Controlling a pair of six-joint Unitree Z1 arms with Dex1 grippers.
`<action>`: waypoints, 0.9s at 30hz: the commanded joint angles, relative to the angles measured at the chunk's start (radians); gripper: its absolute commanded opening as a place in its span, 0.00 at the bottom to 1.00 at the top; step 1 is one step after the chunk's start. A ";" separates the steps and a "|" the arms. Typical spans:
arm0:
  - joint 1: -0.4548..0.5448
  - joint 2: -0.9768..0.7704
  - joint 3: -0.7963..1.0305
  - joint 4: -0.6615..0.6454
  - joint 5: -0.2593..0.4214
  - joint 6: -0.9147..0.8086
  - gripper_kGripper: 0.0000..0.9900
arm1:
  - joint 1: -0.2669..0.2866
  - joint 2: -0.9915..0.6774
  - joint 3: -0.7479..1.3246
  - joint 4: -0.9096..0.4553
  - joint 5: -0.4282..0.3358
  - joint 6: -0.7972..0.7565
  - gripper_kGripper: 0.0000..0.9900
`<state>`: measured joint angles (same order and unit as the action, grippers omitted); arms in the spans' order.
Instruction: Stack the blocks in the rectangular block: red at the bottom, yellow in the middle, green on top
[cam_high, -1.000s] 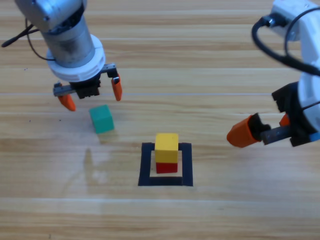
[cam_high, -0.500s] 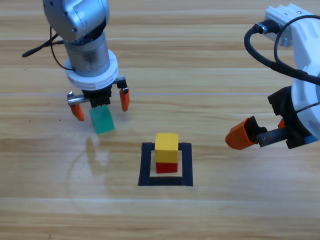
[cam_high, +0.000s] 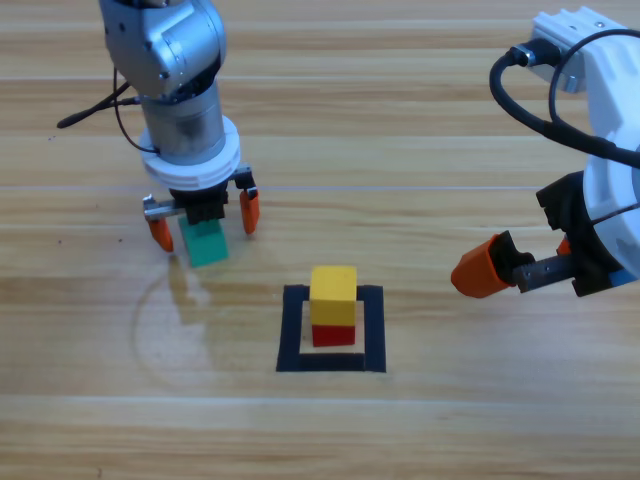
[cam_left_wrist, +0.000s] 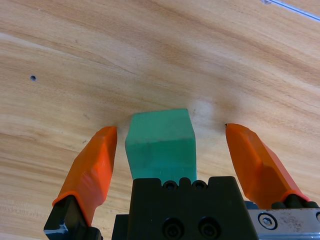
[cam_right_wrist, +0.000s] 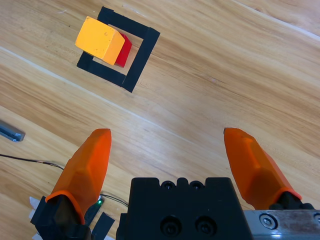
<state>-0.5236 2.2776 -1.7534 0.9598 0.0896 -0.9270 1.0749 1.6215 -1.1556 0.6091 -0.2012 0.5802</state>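
So the black tape rectangle (cam_high: 374, 330) on the wooden table (cam_high: 420, 150) is the reference point here. Inside it sits the red cube (cam_high: 333, 335) with the yellow cube (cam_high: 333, 296) stacked right on top of it.

The green cube (cam_high: 205, 243) is off to the upper left of the rectangle, sitting flat on the table, apart from the stack. The left gripper (cam_high: 203, 221) is down right over it, jaws spread wide with one on each side of the cube. In the wrist view the green cube (cam_left_wrist: 160, 145) sits between the two orange jaws with gaps on both sides, so nothing is grabbed.

The right gripper (cam_right_wrist: 170, 152) hangs off to the right of the rectangle, jaws wide apart and holding nothing.
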 joint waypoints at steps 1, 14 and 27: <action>0.016 0.056 0.003 0.005 -0.013 -0.010 0.94 | -0.027 0.034 0.002 -0.012 -0.009 0.010 1.00; 0.011 0.034 0.032 0.005 -0.028 -0.015 0.77 | -0.027 0.034 0.004 -0.011 -0.011 0.015 1.00; -0.004 -0.056 0.043 0.005 -0.027 0.154 0.07 | -0.027 0.034 0.004 -0.011 -0.012 0.020 1.00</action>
<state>-0.5236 2.2585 -1.7025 0.9598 0.0659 -0.8572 1.0749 1.6215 -1.1556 0.6091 -0.2025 0.5876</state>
